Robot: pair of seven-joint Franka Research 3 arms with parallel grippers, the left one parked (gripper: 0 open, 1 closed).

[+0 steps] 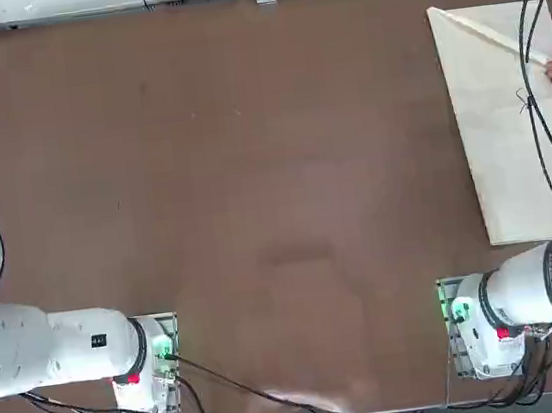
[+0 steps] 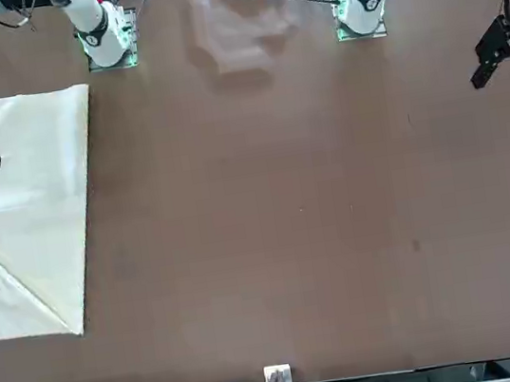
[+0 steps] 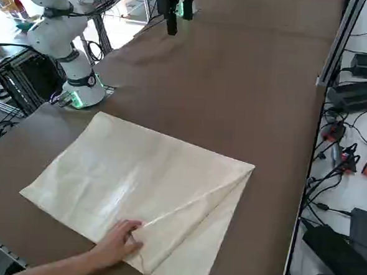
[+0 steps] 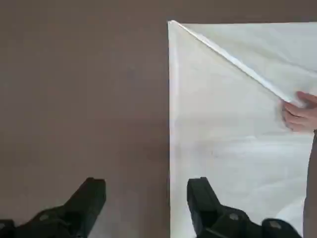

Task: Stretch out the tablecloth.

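A large, thin cream fabric tablecloth (image 1: 513, 127) lies folded at the robot's right edge of the brown table (image 1: 254, 189), one corner turned over along a diagonal crease, where a person's hand (image 3: 120, 243) rests on the fold. The right gripper (image 4: 146, 206) hangs above the cloth's inner edge, jaws wide and empty, touching nothing. The stretching appears not yet begun; the next move would likely call for descending onto a free edge or corner and pinching the thin fabric.
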